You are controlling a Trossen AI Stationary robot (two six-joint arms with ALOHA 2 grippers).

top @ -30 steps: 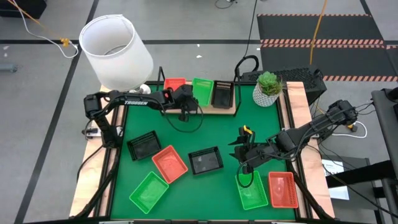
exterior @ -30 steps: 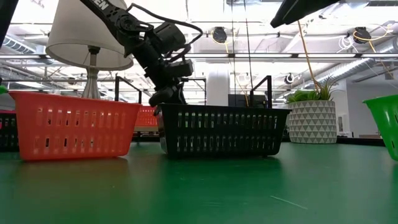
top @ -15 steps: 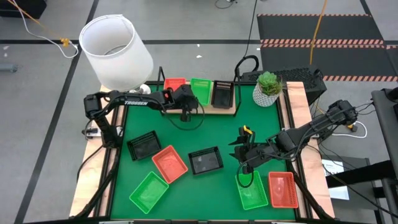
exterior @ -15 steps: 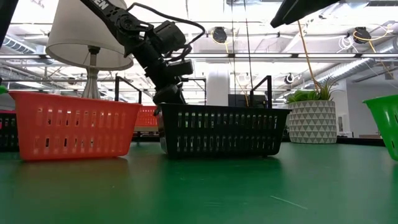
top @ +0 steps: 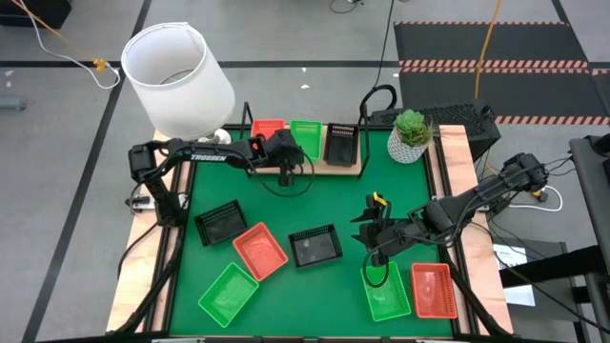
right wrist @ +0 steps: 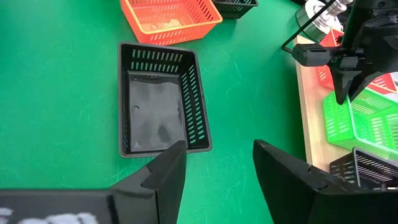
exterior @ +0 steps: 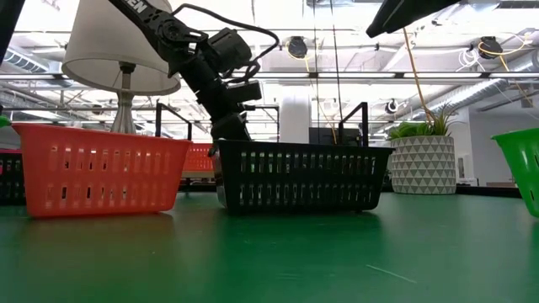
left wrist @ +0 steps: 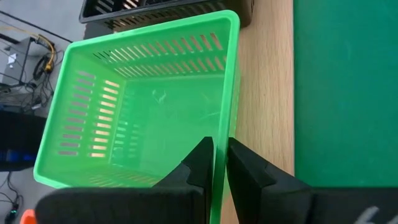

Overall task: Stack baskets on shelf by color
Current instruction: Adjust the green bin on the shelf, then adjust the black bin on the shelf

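My left pincer [left wrist: 214, 165] is nipped almost shut on the near wall of a green basket [top: 309, 138], one finger inside it and one outside, so the thin mesh rim is what I hold; the basket sits on the shelf [top: 350, 169] directly ahead of the pincer, with an orange-red basket [top: 268, 127] to one side and a black basket [top: 341, 143] to the other; I judge the three lie side by side so that each colour starts its own pile, and I grip the wall because the tray is too wide to span.

My right pincer [right wrist: 217, 163] hangs with its jaws wide apart and empty, high above a bare stretch of the worktop; a black basket [right wrist: 160, 106] lies ahead of it.

Counting: three green, one on the shelf and two on the worktop; three orange-red, likewise one and two; three black, likewise one and two; nine in all, six not yet stacked.
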